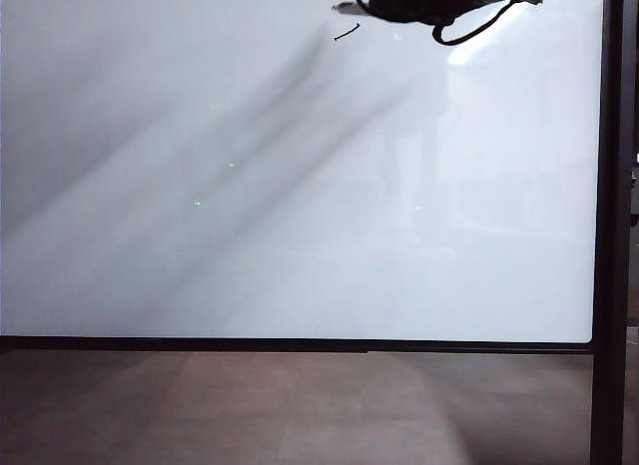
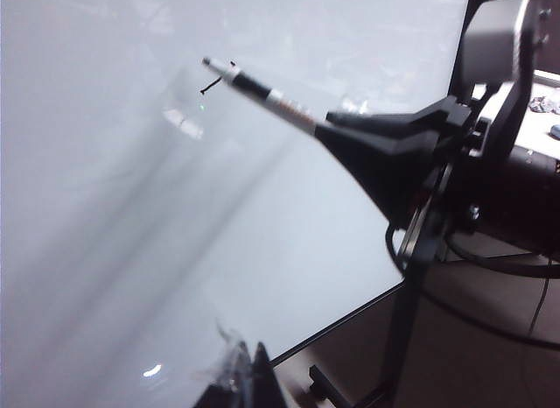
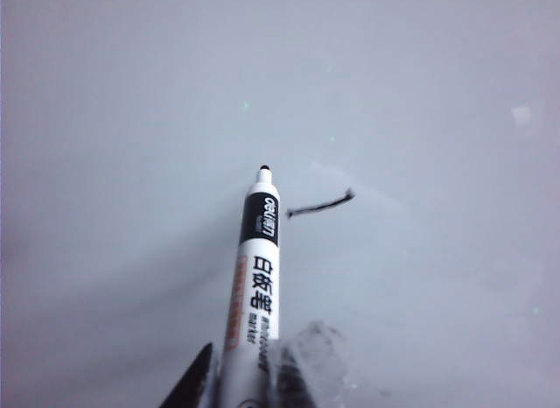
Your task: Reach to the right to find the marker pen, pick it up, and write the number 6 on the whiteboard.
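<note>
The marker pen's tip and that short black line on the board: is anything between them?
Nothing. In the right wrist view, only bare whiteboard separates the marker pen, clamped in the right gripper, from the short black stroke.

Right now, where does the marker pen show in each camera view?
Exterior view: marker pen at top edge, barely poking from right gripper.
Left wrist view: pen upper middle, slanting to whiteboard.
Right wrist view: pen lower centre.
Shared landmark: short black stroke.
</note>
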Robot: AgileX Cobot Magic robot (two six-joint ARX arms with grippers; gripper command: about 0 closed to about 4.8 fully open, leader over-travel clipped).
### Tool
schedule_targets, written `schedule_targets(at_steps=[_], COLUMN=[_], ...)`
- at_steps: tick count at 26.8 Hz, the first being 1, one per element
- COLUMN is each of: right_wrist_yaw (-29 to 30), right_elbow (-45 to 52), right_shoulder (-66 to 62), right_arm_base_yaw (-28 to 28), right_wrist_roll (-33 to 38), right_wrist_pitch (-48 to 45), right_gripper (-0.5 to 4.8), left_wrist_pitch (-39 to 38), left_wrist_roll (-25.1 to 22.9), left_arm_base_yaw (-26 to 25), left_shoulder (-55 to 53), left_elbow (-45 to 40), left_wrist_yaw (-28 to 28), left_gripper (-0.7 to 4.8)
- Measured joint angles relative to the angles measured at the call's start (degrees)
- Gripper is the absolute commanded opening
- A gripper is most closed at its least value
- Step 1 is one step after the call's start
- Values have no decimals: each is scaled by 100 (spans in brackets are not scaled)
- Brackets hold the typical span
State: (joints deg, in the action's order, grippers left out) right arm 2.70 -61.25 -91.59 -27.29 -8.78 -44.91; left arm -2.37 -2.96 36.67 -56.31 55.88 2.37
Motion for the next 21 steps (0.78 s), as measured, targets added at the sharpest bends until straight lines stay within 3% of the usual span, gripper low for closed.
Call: schedule_targets(at_steps=[4,21], right_wrist_yaw=[-2,-151], right_elbow=[0,-15], right_shoulder=[-28,-444], right_arm_base_yaw=[17,94], right_wrist_roll=[-310,-358], right_wrist_pitch=[155,-267], right_gripper=[30,30], left_wrist_pitch=[-2,0], left_wrist_roll=[0,0], left_arm_base_yaw=[0,0], left_shoulder=[0,0], left_elbow=[0,0], left_wrist_yaw=[0,0], left_gripper=[-5,-5])
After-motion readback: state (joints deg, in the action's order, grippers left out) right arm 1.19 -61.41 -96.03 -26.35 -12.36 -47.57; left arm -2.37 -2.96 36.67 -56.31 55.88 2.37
